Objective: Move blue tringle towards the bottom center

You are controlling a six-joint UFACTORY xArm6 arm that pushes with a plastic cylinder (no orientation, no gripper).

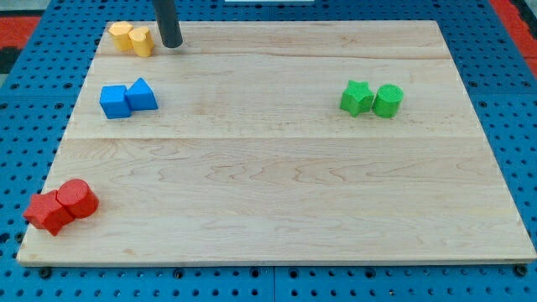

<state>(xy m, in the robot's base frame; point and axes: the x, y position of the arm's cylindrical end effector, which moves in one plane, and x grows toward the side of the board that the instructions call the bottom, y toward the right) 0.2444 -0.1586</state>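
No jaws, just my tip (171,44), far left beside the yellow blocks (132,39). Blue triangle (142,95) sits below it, touching the blue cube (114,101). Best approach: get behind its far-left side, push diagonally near-right, avoid dragging the cube.

The pale, smooth-grained wooden board (277,184) lies matt on blue perforated metal-looking pegboard (33,109), while the blue triangular block (142,94) at upper left looks like matt plastic, and the dark rod (168,21) faintly glossy.
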